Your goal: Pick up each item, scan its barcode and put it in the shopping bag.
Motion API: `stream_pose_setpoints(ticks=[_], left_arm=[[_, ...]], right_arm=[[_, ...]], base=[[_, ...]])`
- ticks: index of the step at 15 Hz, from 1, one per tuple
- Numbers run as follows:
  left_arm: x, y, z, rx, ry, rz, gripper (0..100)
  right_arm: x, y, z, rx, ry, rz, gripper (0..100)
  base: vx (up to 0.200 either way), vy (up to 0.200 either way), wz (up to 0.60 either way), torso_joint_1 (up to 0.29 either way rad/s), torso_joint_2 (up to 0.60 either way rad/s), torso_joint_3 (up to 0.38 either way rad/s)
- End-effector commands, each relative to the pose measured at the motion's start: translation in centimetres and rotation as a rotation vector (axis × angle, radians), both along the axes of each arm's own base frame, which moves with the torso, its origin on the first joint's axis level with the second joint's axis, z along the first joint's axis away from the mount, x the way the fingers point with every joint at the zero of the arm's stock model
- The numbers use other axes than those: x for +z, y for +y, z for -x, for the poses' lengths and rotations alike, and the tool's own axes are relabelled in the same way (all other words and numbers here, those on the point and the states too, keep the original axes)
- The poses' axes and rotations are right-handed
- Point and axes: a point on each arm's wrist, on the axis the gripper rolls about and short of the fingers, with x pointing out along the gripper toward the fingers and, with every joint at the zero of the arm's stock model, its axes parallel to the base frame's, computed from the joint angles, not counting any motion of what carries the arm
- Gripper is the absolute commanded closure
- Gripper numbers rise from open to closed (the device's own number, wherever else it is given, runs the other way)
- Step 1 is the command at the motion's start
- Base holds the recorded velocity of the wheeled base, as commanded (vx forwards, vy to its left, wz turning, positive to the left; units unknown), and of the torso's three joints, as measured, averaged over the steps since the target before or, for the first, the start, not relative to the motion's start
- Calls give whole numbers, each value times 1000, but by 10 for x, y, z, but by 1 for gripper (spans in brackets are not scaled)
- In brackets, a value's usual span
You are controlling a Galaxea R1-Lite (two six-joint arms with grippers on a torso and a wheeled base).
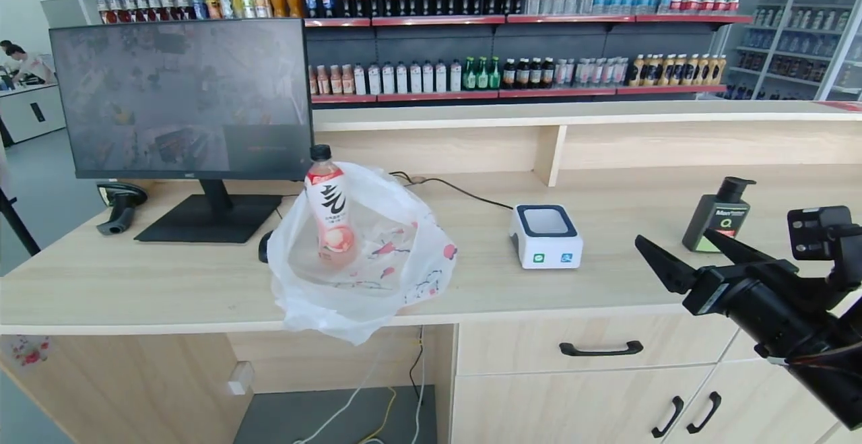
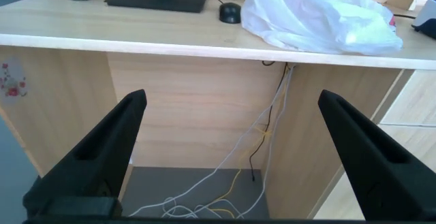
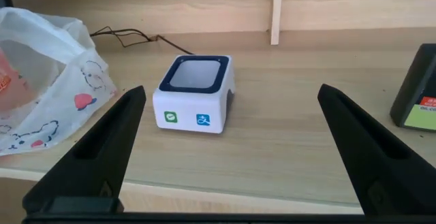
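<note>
Jaws first: the right arm's jaws are spread wide with nothing in them, hanging just off the front edge of the table (image 1: 135, 282) at its right end. In the right wrist view they frame the white scanner box (image 3: 196, 93), with the dark green bottle (image 1: 718, 215) just off to one side. The left arm's jaws are wide apart and empty too. They sit low, roughly level with the tabletop, facing the open knee space where some loose cables (image 2: 266, 135) hang down.

Moving outward, the dark green bottle with the black cap stands upright on the table near the right jaws, well apart from the scanner box. Nothing is touching it. The scanner box sits roughly mid-table, window facing up.

Further left is the shopping bag (image 1: 404, 255), a thin white plastic one slumped open and drooping a bit over the table's front edge. A pink drink bottle (image 1: 323, 174) stands upright inside it, neck and cap poking out the top.

So my read on progress: the pink bottle looks done, since it's in the bag. The green bottle looks like the one left, and it needs the whole routine of grab, scan and bag. I can't spot any other loose items on the table, so I'd call it about halfway. The right arm seems best placed for the next grab.
</note>
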Motion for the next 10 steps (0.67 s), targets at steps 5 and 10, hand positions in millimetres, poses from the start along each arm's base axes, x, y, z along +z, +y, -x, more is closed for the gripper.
stream_pose_setpoints(ticks=[5,10], left_arm=[[0,0,0,0,-1,1,0],[0,0,0,0,-1,1,0]], right_arm=[[-1,0,0,0,4,-1,0],[-2,0,1,-1,9,2,0]], base=[[0,-200,0,2,4,3],[0,-200,0,3,5,2]])
